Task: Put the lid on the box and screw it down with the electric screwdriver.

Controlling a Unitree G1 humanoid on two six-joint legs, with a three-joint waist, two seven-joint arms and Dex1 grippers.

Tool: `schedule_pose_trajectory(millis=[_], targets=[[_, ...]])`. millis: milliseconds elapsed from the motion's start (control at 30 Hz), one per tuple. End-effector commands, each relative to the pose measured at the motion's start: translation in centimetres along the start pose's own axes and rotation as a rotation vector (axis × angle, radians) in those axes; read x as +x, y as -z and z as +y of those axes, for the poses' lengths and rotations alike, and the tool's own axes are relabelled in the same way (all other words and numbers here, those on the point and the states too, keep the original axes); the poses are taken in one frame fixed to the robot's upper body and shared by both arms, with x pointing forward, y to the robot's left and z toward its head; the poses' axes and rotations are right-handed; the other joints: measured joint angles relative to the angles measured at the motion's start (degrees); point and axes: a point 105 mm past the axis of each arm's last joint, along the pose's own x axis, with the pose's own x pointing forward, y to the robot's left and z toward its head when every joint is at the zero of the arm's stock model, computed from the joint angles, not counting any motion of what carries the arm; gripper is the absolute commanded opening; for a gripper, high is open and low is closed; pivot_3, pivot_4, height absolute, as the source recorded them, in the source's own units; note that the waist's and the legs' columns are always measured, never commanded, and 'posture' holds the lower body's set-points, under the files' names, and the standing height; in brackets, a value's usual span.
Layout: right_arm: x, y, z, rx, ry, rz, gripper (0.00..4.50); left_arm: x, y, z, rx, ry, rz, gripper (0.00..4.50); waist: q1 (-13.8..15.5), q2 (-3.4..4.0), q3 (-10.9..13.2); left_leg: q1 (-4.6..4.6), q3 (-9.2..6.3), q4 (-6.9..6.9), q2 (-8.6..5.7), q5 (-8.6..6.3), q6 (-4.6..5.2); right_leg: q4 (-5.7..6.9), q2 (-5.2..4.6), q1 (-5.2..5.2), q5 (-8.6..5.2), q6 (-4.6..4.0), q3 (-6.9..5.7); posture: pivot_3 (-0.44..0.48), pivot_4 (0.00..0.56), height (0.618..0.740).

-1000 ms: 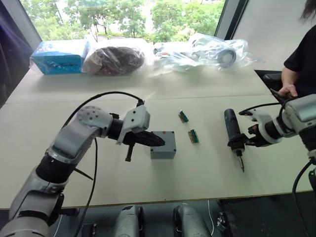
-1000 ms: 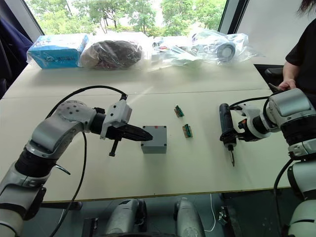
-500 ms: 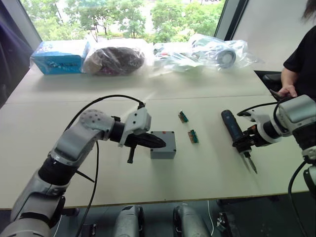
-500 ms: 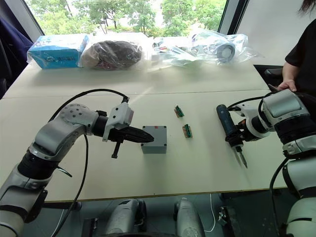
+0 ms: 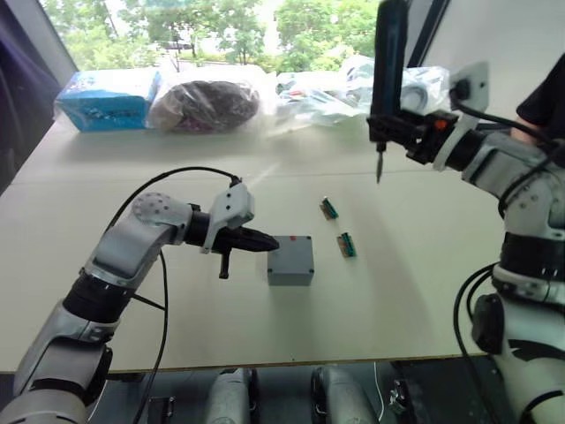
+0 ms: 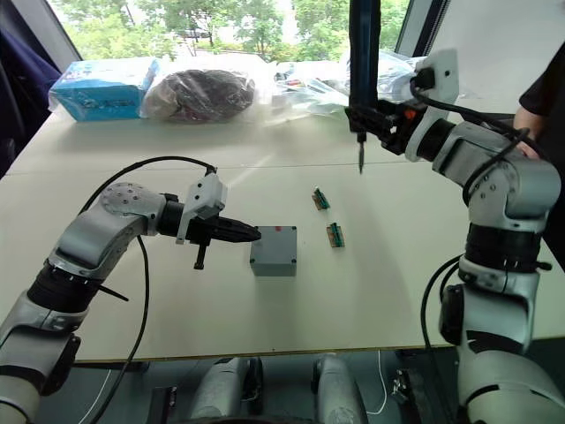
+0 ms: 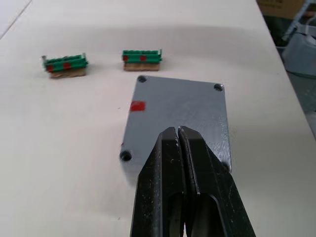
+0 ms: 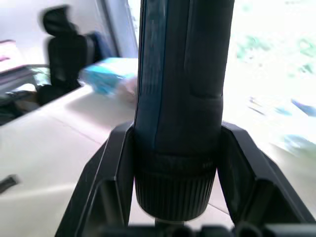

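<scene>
On the bench (image 5: 371, 300), I rest my left gripper (image 7: 178, 136), fingers clenched and empty, at the left edge of the lid (image 7: 177, 108), apparently to steady it on the box (image 5: 290, 261). Beyond, my right gripper (image 5: 402, 132) clamps the screwdriver (image 5: 387, 62) upright, bit down, high over 2 green parts (image 5: 337, 226), ready for the corner holes.

Pale table (image 5: 415, 283) — closed box (image 5: 291, 259), 2 green parts (image 5: 337, 227), bagged items (image 5: 205, 106).
</scene>
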Motion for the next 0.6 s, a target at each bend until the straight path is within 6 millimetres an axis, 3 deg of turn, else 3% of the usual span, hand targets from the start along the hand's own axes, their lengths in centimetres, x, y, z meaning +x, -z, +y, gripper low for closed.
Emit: schedule_pose_trajectory(millis=[33, 100, 300, 600], targets=[[-0.1, 0.6, 4.8, -0.013, -0.081, -0.141, 1.83, -0.2, -1.0, 0.5, 0.028, -0.035, -0.020, 0.00, -0.1, 0.03, 0.0, 0.00, 0.04, 0.08, -0.05, -0.17, 0.29, 0.03, -0.07, 0.01, 0.05, -0.06, 0.03, 0.000, 0.150, 0.740], [0.1, 1.6, 6.2, 0.024, -0.086, -0.188, 1.83, 0.1, -1.1, 0.5, 0.027, -0.034, -0.020, 0.00, -0.4, 0.07, 0.0, 0.00, 0.04, 0.21, -0.07, -0.17, 0.30, 0.05, -0.11, 0.04, 0.11, -0.11, 0.06, 0.000, 0.150, 0.740], [0.9, 3.5, 7.8, -0.011, -0.060, -0.206, 1.83, 0.6, -0.9, 0.4, 0.046, -0.016, -0.002, 0.00, -1.0, 0.07, 0.0, 0.10, -0.10, 0.30, -0.12, -0.14, 0.30, 0.09, -0.13, 0.14, 0.19, -0.17, 0.05, 0.000, 0.150, 0.740], [1.2, 6.3, 7.2, -0.118, 0.010, -0.190, 1.83, 2.6, 1.3, 0.8, 0.077, 0.004, 0.075, 0.00, -1.1, 0.07, 0.0, 0.11, -0.08, 0.25, -0.06, -0.13, 0.28, 0.11, 0.00, 0.12, 0.19, -0.16, 0.04, 0.000, 0.150, 0.740]])
